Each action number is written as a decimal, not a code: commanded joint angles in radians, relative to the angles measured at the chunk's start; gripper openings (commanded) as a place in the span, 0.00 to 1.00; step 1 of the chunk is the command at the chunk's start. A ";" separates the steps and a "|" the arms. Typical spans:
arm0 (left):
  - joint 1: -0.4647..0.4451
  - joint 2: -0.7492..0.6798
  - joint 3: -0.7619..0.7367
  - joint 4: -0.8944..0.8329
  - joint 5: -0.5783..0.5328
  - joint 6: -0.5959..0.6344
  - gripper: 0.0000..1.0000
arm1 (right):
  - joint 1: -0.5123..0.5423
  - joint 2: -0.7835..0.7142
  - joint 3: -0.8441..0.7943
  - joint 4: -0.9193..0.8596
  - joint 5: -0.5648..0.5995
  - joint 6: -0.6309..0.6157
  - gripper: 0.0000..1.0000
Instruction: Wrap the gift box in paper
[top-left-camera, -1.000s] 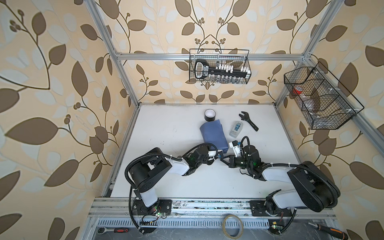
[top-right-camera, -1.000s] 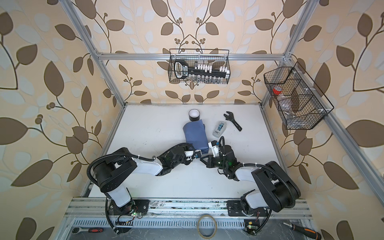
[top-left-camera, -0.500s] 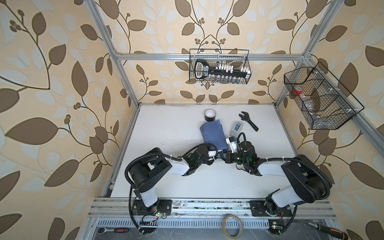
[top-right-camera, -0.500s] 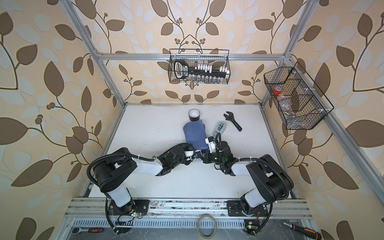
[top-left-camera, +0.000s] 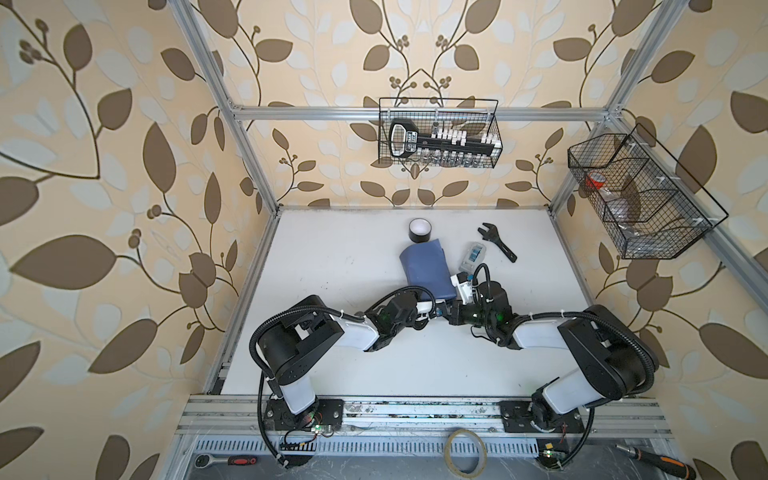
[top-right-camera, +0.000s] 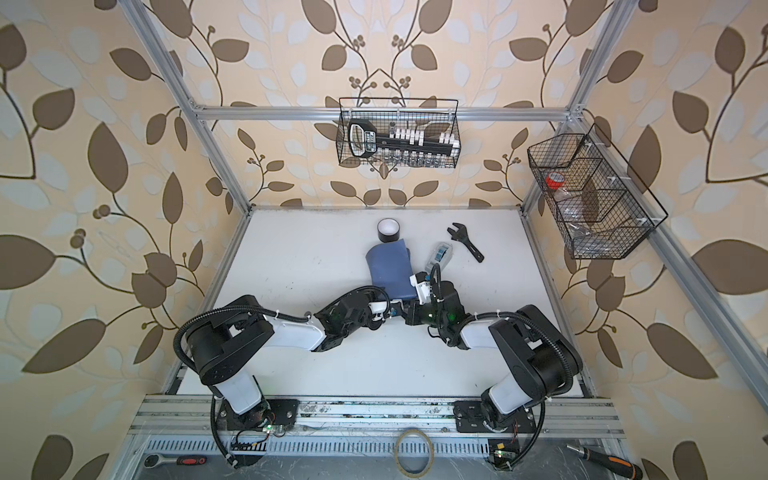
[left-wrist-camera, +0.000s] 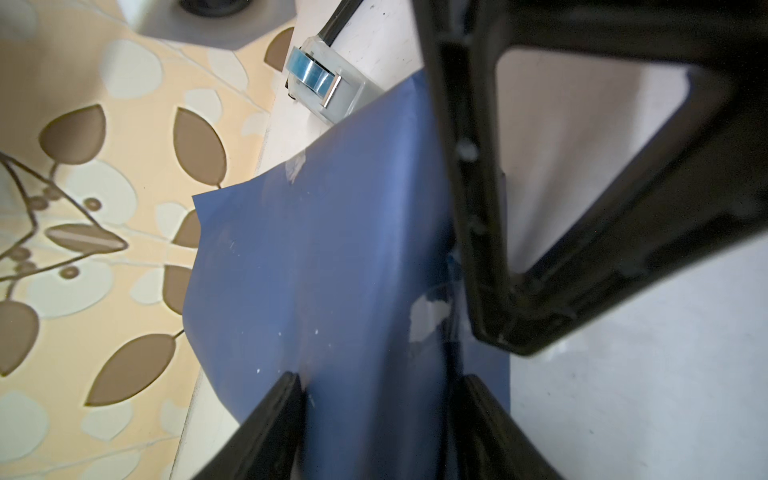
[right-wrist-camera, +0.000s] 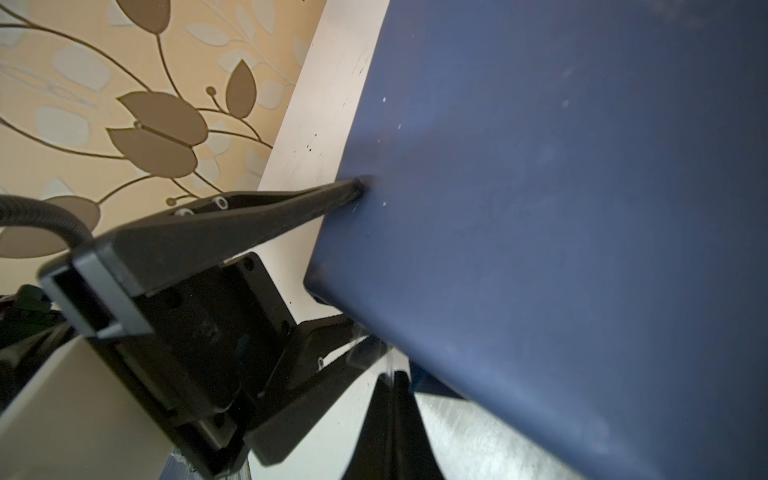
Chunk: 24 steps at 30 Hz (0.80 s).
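Paper (top-left-camera: 426, 266): slate-blue, thin, smooth, matte; folded into rounded rectangular bundle.

The white table (top-left-camera: 332, 270) holds the paper (top-left-camera: 426, 270), tape roll (top-left-camera: 419, 229), wrench (top-left-camera: 496, 245), clear case (top-left-camera: 473, 254).

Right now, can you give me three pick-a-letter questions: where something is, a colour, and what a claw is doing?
1. Where is the black tape roll? A) up in the air B) on the table, at the paper's far end C) off the table
2. What colour is the paper's outside? A) red B) green C) dark blue
3. The right gripper is: A) shut B) wide open C) out of sight
B: it stands by the paper's far edge. C: every view shows blue. A: its fingers meet in the right wrist view.
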 joint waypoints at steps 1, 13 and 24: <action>0.009 0.048 -0.013 -0.174 -0.020 0.025 0.60 | -0.005 0.021 0.022 0.023 0.008 -0.014 0.00; 0.009 0.050 -0.012 -0.175 -0.020 0.023 0.60 | -0.019 0.030 0.025 0.026 0.016 -0.009 0.00; 0.009 0.052 -0.011 -0.177 -0.018 0.023 0.60 | -0.021 0.045 0.031 0.043 0.019 0.007 0.00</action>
